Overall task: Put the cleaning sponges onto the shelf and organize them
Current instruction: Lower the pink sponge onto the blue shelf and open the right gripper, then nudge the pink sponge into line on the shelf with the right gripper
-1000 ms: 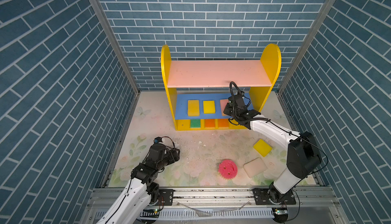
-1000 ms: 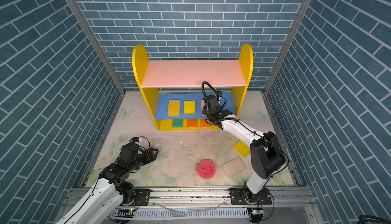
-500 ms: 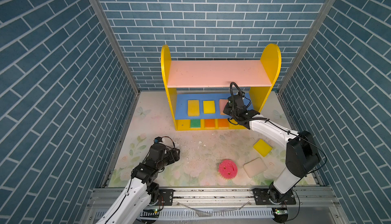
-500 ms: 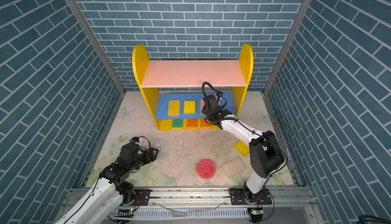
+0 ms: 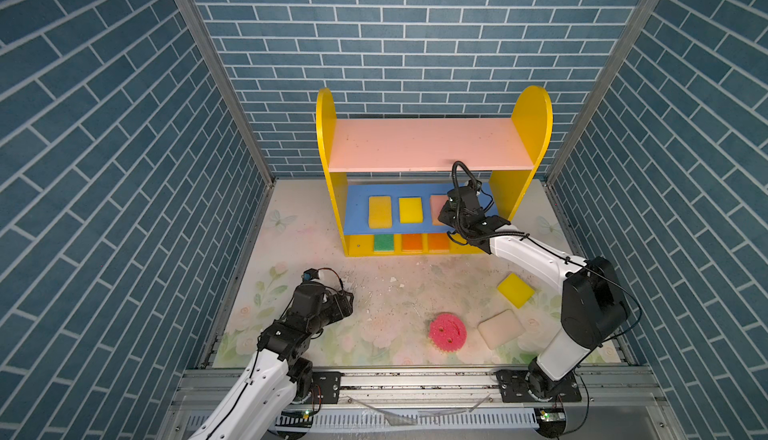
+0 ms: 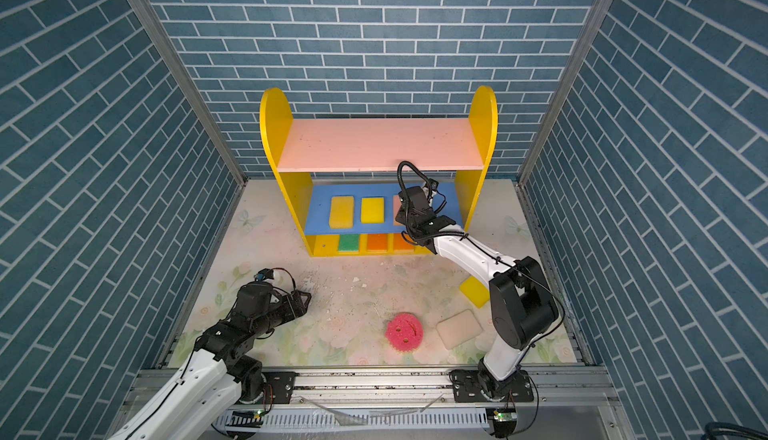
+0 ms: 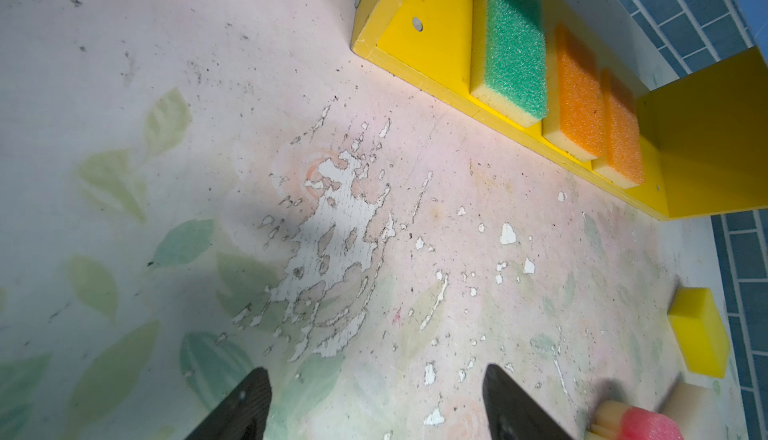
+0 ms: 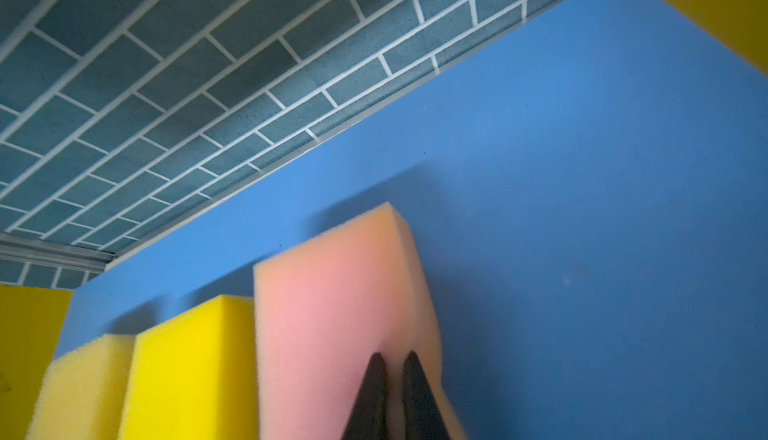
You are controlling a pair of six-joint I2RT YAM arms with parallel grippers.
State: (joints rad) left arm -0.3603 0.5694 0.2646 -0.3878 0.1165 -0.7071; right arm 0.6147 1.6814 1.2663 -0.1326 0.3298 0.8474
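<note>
Evidently, left gripper (image 7: 376, 371) stood open before the shelf (image 5: 424, 147); right gripper (image 8: 392, 357), jaws nearly together, was at the pink sponge (image 8: 332, 313) on it; grip undetermined.

Blue brick-pattern walls (image 5: 415, 22) close in left, right and far; the floral tabletop (image 5: 399, 292) looks scuffed, with white flaked patches (image 7: 332, 226) left of centre; a metal rail (image 5: 415, 380) runs along the near edge; grey posts (image 5: 215, 68) stand in both far corners.

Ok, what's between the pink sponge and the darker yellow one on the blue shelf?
A bright yellow sponge lies between the pink sponge and the darker yellow sponge, all on the blue board. Both top views show it.
</note>
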